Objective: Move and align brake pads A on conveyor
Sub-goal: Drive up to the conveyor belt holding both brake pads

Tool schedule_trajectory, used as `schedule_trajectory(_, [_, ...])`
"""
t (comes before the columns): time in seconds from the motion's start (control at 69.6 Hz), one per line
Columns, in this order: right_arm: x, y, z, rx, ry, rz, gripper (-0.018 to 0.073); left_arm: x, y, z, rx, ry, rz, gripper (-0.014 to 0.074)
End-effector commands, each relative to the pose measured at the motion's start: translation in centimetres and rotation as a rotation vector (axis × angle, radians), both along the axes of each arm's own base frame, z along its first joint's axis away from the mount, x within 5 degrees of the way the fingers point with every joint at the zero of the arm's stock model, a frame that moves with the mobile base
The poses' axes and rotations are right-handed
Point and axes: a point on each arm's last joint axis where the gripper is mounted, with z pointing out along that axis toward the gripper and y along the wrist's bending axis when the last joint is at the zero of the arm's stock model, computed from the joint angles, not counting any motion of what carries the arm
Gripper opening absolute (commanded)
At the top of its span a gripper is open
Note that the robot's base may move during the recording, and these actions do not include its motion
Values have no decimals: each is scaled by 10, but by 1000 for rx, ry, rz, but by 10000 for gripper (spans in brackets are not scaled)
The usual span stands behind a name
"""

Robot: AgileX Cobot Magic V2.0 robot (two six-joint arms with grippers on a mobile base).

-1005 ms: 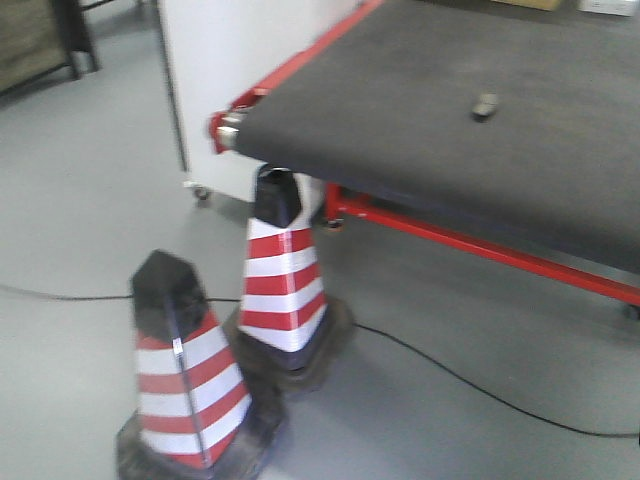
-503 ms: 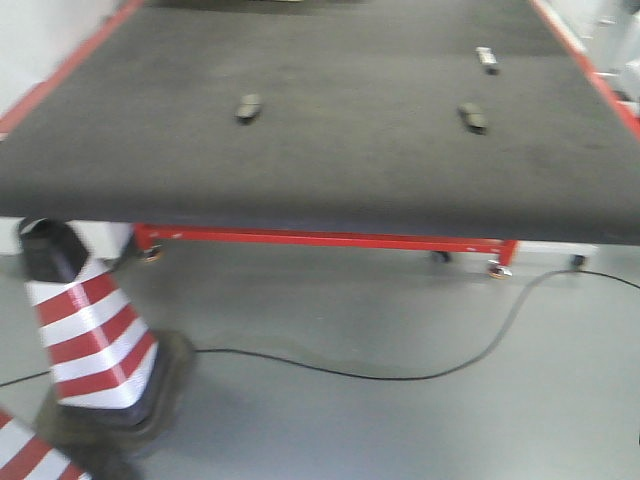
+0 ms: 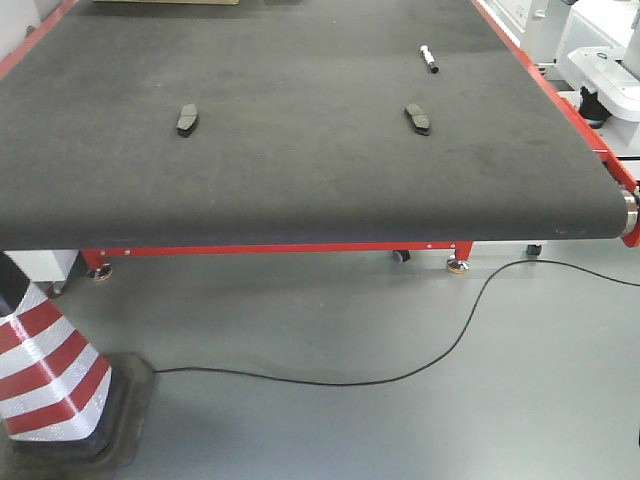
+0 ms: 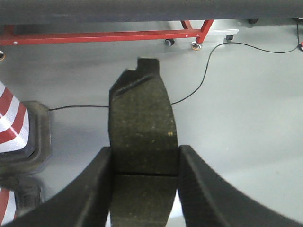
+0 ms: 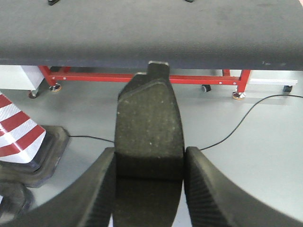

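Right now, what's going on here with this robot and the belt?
Each claw is shut on a brake pad: the left claw holds one pad, the right claw another, both above the floor short of the conveyor. Two more pads lie apart on the belt, with a marker pen farther back.

Four brake pads (image 3: 187,120), one pen (image 3: 429,59), two cones.
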Motion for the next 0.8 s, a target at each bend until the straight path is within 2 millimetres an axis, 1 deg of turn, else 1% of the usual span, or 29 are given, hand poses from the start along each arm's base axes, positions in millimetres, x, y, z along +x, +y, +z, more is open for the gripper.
schedule_trajectory(0.0, [4, 0, 17, 11, -113, -3, 15, 5, -2, 14, -40, -95, 3, -6])
schedule_trajectory(0.79, [4, 0, 16, 11, -112, -3, 15, 5, -2, 14, -40, -95, 3, -6])
